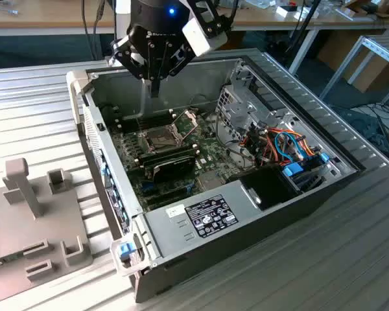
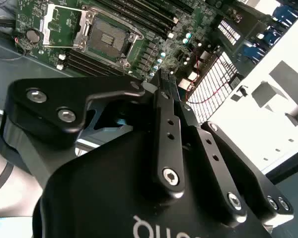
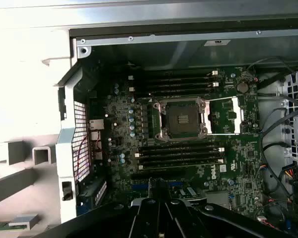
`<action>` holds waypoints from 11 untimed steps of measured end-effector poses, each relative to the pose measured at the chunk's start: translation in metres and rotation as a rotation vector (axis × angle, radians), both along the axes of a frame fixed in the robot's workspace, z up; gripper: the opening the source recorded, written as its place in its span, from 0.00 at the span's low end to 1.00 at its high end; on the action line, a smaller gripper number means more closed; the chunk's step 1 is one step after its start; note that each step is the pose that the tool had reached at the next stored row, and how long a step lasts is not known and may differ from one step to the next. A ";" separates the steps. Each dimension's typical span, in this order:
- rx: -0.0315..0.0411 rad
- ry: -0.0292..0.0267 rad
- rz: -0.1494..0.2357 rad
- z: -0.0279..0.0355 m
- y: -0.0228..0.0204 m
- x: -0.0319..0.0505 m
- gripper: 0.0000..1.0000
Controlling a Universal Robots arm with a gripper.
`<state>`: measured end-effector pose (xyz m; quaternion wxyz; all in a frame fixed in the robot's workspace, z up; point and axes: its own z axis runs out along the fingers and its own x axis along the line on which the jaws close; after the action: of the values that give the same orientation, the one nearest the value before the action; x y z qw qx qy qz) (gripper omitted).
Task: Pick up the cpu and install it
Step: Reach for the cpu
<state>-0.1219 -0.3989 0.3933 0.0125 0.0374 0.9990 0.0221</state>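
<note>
Tool (image 1: 154, 92), fingertips pressed together, hangs above one case (image 1: 181, 227) holding one motherboard (image 1: 211, 165) with one open socket (image 1: 161, 137).

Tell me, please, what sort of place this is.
Probably a robotics lab or workshop: an opened computer case sits on a ribbed metal table, a grey fixture plate lies beside it, and cluttered workbenches stand behind.

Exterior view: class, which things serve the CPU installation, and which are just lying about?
Job: gripper; open socket; its raised frame; motherboard.
Lying about: grey fixture plate; power supply; coloured cables.
</note>
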 end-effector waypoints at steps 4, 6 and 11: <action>0.0000 0.0000 0.000 0.0000 0.0000 0.0000 0.11; 0.0000 0.0000 0.000 0.0000 0.0000 0.0000 0.11; 0.0001 -0.0001 0.000 0.0000 0.0000 -0.0013 0.11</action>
<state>-0.1232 -0.3989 0.3933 0.0125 0.0374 0.9990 0.0221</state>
